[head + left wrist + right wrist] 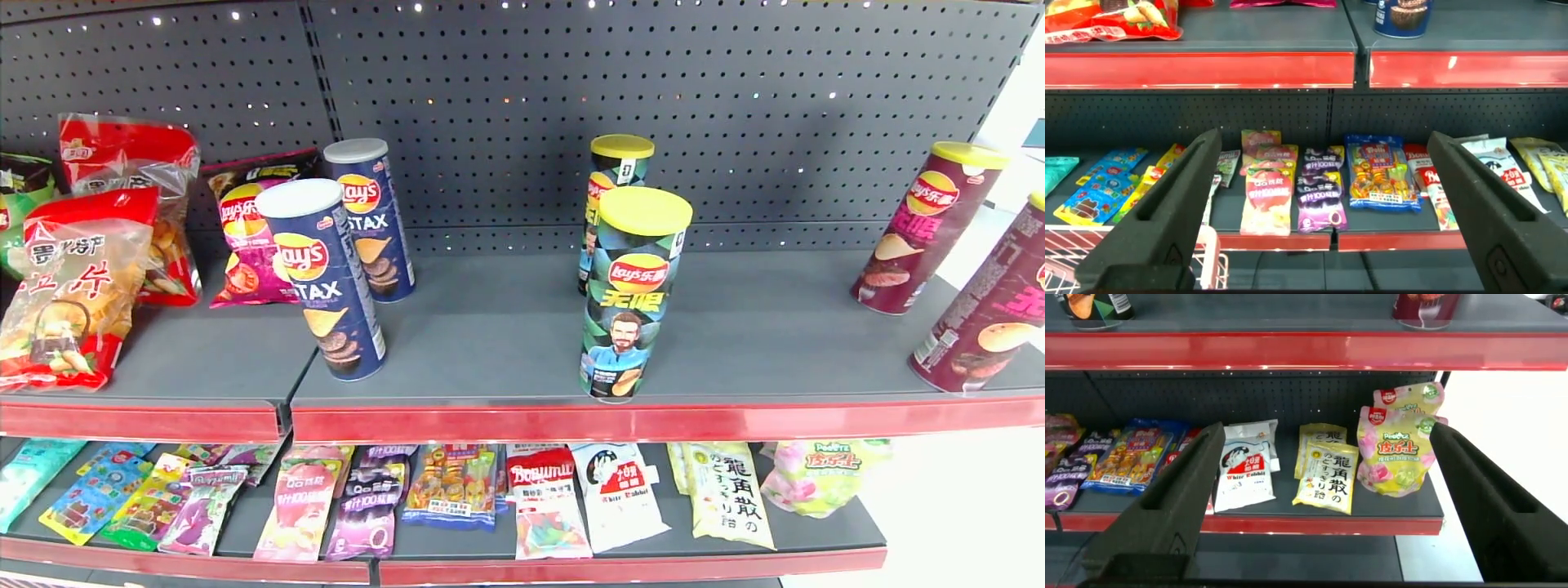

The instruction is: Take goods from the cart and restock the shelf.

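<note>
The shelf [506, 351] takes up the whole scene, with a dark pegboard back [490, 98] and red front lips. The landmark is the green can [633, 294] with a yellow lid, standing upright at the front edge of the upper board.

Below the green can runs the lower board [824, 531], covered with flat packets. Far down to its left, a corner of the white wire cart [1065, 245] shows.

The left claw [1323, 143] hangs below and left of the green can, its fingers spread wide on nothing, facing pink and purple packets [1290, 192]. The right claw [1327, 433] hangs below and right of it, equally spread and empty, facing a white packet [1245, 465] and a yellow-green one [1327, 469].

Far left of the green can lean red snack bags [69, 286] and a purple bag [249, 237]. Two maroon cans [927, 229] stand well to its right. Two blue cans [322, 278] stand to its left, one behind the other. A second green can [612, 175] stands just behind it.
</note>
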